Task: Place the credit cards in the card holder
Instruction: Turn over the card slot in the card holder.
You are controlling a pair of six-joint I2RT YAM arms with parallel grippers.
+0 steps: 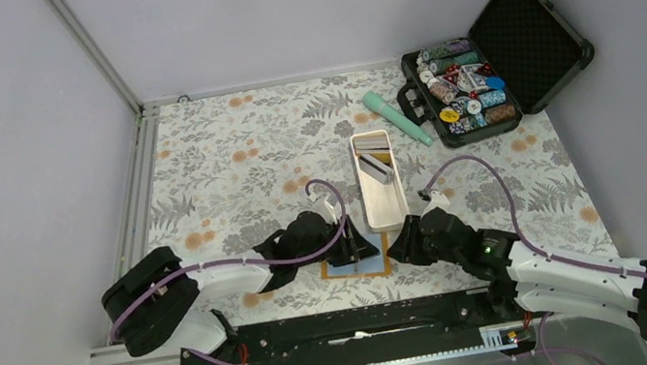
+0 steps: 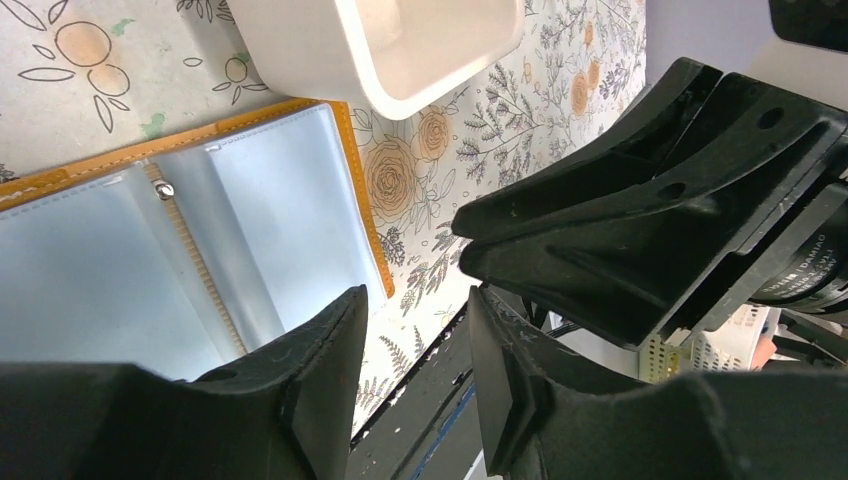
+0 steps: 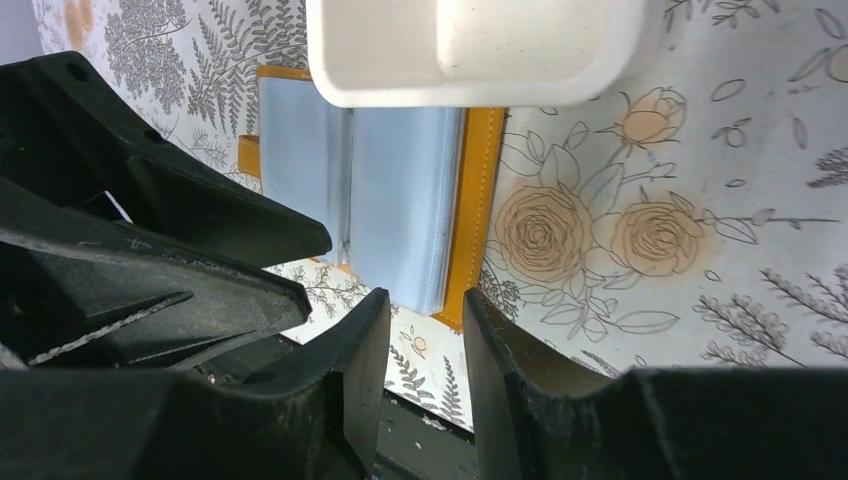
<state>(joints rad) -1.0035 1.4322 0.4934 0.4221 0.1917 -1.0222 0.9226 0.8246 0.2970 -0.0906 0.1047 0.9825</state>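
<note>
**Pin the holder, then fetch one card**

The card holder lies spread open on the worktop, just near of the white tray. Both pairs of jaws hover over it, part open and gripping nothing. The cards lean inside the tray, toward its far end. The best course is probably for the left jaws to pin the orange border (not the blue pockets) while the right jaws lift one card by a short edge and slide it in flat.

text | black motor housing | small white print, perhaps "damiao" | other print there too blurred
</note>
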